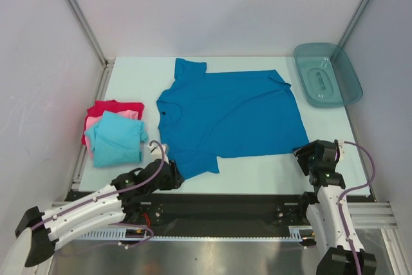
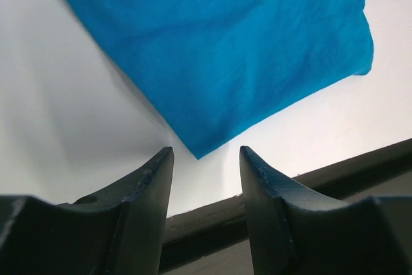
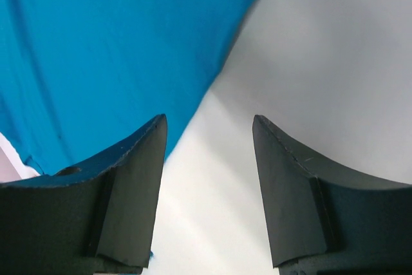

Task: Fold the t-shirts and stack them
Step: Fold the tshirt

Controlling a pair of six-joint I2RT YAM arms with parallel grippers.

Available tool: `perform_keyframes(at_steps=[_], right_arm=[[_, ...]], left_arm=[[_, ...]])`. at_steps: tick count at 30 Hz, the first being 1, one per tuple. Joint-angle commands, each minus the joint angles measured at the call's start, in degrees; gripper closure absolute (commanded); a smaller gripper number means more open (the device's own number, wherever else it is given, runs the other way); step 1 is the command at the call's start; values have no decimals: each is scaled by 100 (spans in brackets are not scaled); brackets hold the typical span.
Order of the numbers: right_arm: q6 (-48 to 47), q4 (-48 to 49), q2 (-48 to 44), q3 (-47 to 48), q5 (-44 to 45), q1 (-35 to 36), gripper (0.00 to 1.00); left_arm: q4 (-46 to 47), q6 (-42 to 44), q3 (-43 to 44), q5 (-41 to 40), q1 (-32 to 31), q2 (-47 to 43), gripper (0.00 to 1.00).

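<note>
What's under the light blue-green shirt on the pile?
Under the folded light turquoise cloth t-shirt a pink cloth t-shirt peeks out, and a red cloth t-shirt below that. Most of both is covered.

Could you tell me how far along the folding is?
Done: red shirt, pink shirt and turquoise shirt lie folded, stacked. In hand: blue shirt lies flat, left hand and right hand open at its near corners. Left: fold it, add it to the stack.

In the top view's lower left, the left arm (image 1: 84, 209) has white link shells, black joints and a lilac cable (image 1: 161, 148) looping along it. The right arm (image 1: 336, 214), lower right, looks alike. Both wrist views show dark, tapered, curved fingers (image 2: 145, 204).
</note>
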Motion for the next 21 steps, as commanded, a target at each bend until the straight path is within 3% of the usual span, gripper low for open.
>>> perform_keyframes(at_steps=[1, 11, 21], right_arm=[[-153, 380, 183, 39, -453, -440, 39], [-470, 565, 509, -49, -1218, -1408, 39], [-488, 960, 922, -49, -1359, -1708, 39]], left_arm=[[-208, -129, 208, -171, -43, -90, 49], [-209, -208, 173, -312, -43, -134, 48], [-68, -94, 208, -391, -43, -178, 49]])
